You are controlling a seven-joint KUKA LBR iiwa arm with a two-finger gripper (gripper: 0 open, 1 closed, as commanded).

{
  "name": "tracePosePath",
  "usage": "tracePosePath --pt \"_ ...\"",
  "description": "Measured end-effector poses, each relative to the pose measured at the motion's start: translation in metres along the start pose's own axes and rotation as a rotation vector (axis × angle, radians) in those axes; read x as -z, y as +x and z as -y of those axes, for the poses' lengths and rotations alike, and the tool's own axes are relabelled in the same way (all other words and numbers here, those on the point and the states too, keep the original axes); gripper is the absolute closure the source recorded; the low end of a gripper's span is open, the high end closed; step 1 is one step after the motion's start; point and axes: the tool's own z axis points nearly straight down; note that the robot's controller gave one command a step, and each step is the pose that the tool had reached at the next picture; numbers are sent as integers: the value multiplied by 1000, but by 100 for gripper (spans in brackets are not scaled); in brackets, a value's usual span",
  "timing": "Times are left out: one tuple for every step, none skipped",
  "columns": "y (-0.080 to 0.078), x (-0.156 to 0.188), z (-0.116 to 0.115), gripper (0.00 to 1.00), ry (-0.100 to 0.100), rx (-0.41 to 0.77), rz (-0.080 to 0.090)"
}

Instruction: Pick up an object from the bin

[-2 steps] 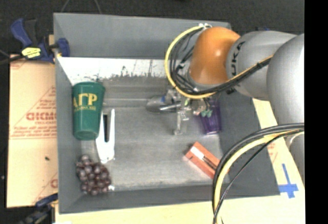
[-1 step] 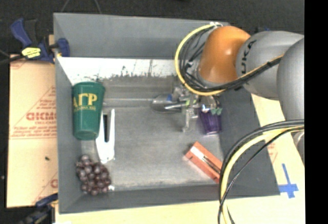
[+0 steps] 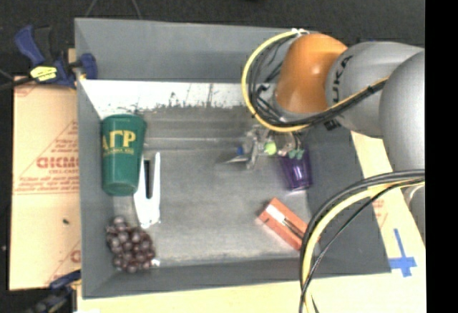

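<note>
The gripper [image 3: 252, 151] hangs near the back wall of the bin [image 3: 179, 54], just beside a little purple cup [image 3: 295, 171]. I cannot tell if its jaws are spread. The cup looks light, stiff and slippery, so I think the rim is best to pinch.

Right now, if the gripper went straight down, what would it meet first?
Probably bare bin floor; the gripper hangs just beside the purple container, though depth is unclear.
</note>
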Motion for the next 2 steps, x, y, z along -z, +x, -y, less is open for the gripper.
tracePosePath --pt "0 0 0 100 0 0 0" --pt "-3 29 1 100 0 -1 10"
